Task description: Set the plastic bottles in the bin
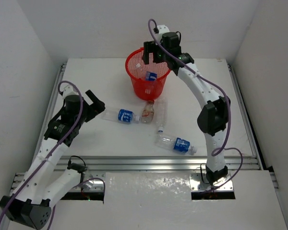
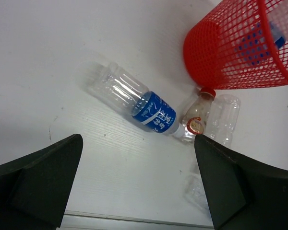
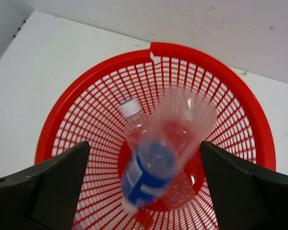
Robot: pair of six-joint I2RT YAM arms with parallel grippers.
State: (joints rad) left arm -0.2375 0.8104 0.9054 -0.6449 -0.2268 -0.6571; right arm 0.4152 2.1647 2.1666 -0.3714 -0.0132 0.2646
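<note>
Right claw hangs released, fingers spread wide, over the mouth of the bin. It grips nothing. Left claw is also released and empty, over the left side of the bench.

The white bench carries everything. The red mesh bin stands near the middle of its far edge.

Seen from the right wrist, a blue-labelled bottle sits between the spread fingers and inside the bin walls. It is blurred, so it is probably dropping. A second bottle with a white cap leans deeper in the bin.

Four bottles lie on the bench. A blue-labelled one lies in the middle, facing the left claw. A brownish-labelled one lies just beside the bin's base, and an unlabelled one lies right beside that. Another blue-labelled one lies towards the near edge, right of the middle.

To finish this drop well, keep your right claw centred over the bin mouth until the bottle settles. Then lift straight up so the fingers miss the rim.

For the left side, set your fingers across the middle bottle's label, square to its length. Its cap end lies touching or just beside the brownish bottle; I cannot tell which. Grip well back from that end to avoid nudging the cluster.
</note>
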